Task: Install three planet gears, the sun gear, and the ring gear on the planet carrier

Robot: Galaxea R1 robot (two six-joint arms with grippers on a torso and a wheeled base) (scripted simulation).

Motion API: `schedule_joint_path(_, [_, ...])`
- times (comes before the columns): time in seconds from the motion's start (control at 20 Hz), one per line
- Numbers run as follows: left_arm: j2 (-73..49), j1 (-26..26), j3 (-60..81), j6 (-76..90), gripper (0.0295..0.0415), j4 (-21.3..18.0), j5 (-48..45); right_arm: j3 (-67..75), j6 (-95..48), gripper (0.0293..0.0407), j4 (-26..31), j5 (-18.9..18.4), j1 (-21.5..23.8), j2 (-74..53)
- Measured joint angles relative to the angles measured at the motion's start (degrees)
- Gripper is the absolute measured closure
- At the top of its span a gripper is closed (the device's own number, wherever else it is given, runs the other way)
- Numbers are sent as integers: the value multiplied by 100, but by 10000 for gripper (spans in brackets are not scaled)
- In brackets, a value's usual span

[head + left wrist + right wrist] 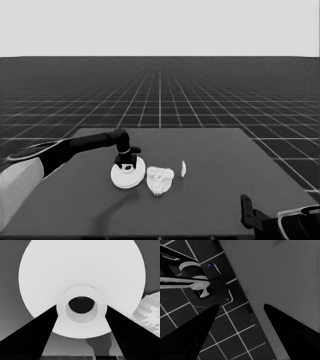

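The ring gear, the larger round part [124, 180], lies left of the table's middle. My left gripper [127, 165] stands over it from above. In the left wrist view the ring gear [75, 267] fills the picture, and my left gripper [81, 306] is shut on its raised central hub, one finger against each side. Just to its right sits the planet carrier, the smaller round part [160, 181], with planet gears [161, 173] bunched on top of it; I cannot count them. They also show as gears [149, 315] in the left wrist view. My right gripper [246, 210] waits at the lower right corner, open.
A thin white piece [183, 168] stands on edge right of the planet carrier. The right wrist view shows the table's side [280, 277], the floor's grid and dark machinery with blue lights [210, 287] past the edge.
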Motion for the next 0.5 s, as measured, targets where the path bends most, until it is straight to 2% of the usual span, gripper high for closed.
schedule_joint_path(0.1, [0,0,0,0,362,0,0,0,0,315,0,0,0,0])
schedule_joint_path(0.15, [-170,-323,433,-204,362,-303,289,0,0,315,0,0,0,0])
schedule_joint_path(0.25, [-257,-820,660,-309,362,-656,521,0,0,315,0,0,0,0])
schedule_joint_path(0.5, [-263,-1037,681,-315,362,-842,622,0,0,315,0,0,0,0])
